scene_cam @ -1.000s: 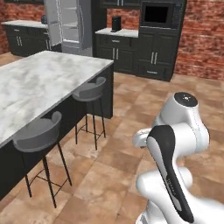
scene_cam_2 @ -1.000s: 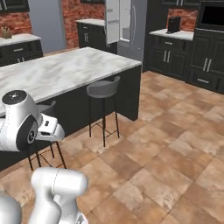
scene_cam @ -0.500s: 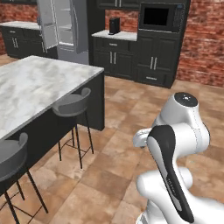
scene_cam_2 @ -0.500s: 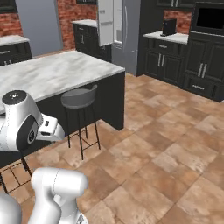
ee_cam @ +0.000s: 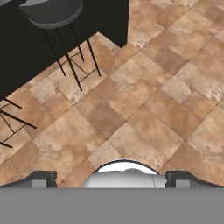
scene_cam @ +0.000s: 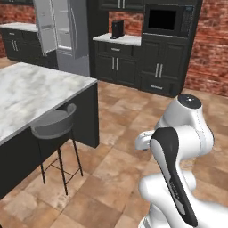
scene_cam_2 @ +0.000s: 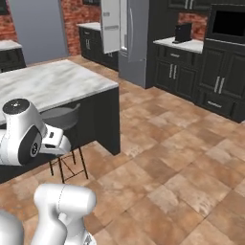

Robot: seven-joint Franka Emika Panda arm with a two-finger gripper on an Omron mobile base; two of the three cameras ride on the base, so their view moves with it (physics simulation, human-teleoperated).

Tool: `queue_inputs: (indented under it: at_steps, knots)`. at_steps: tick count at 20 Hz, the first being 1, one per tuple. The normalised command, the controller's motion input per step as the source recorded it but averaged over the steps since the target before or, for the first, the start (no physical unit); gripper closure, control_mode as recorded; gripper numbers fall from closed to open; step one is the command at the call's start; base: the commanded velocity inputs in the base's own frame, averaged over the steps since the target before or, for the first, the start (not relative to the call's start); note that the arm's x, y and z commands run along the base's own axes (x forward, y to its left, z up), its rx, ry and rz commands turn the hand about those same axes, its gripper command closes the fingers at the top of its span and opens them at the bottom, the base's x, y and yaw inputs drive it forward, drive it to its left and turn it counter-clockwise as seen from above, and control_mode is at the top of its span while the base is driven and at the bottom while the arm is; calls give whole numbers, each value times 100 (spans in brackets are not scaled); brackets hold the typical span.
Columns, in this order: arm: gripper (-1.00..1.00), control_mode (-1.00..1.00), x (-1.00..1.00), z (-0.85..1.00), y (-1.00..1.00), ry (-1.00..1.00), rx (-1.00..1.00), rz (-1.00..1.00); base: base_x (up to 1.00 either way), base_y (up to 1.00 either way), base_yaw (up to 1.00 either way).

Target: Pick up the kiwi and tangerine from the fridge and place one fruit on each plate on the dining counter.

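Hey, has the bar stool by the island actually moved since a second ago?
No. The bar stool sits tucked under the dining counter edge as before; the whole view shifted because the base drove toward the dark cabinets.

Floor of brown stone tiles (scene_cam: 116, 164), mottled. Red brick wall (scene_cam: 209, 49) behind dark cabinets (scene_cam: 133, 67) with pale worktop. Built-in black oven (scene_cam: 162, 20) above them; small dark appliance (scene_cam: 117, 29) on the worktop (toaster or coffee maker, unclear). Grey-seated bar stool (scene_cam: 54, 127) on thin black legs.
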Motion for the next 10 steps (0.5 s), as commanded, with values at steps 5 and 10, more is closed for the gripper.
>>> queue_inputs:
  at_steps: [5, 10]
  knots:
    - [-100, 100, 0, 0, 0, 0, 0, 0, 63, -74, 12]
    - [-100, 100, 0, 0, 0, 0, 0, 0, 66, -69, 10]
